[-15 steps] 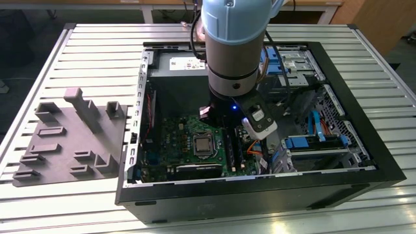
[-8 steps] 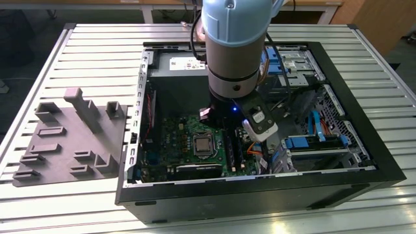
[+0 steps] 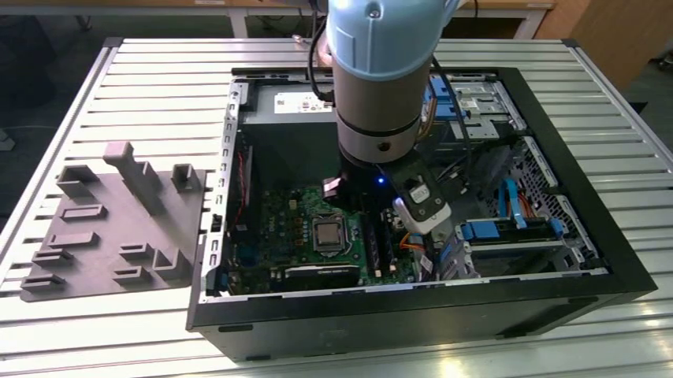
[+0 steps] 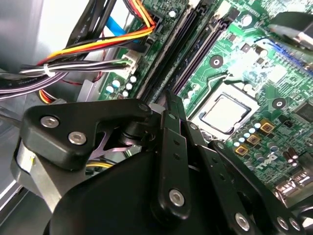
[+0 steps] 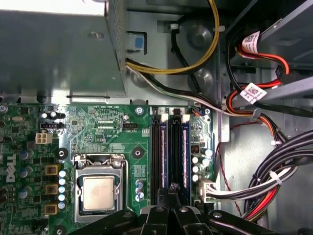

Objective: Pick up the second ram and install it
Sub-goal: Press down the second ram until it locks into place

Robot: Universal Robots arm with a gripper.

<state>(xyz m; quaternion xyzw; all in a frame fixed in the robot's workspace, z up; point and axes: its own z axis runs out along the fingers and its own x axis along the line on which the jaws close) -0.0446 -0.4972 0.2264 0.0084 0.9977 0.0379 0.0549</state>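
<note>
A slatted metal table (image 3: 147,71) carries an open computer case (image 3: 589,260) with a grey tray (image 3: 105,228) near its edge. The gripper (image 5: 172,192) is lowered over the motherboard (image 5: 98,127); its jaws look clenched, though on what cannot be told. The second ram (image 5: 172,147) seems to stand in a slot. It is judged light, stiff and fragile, best held by the long edges. Printing cannot be read reliably

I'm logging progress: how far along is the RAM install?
Done: pickup looks finished, since the gripper is down inside the case, over the memory slots. In hand: seating the second ram, seemingly the bluish-edged stick standing in a slot beside the gripper's tip. Left: whether it is fully latched cannot be told.
</note>
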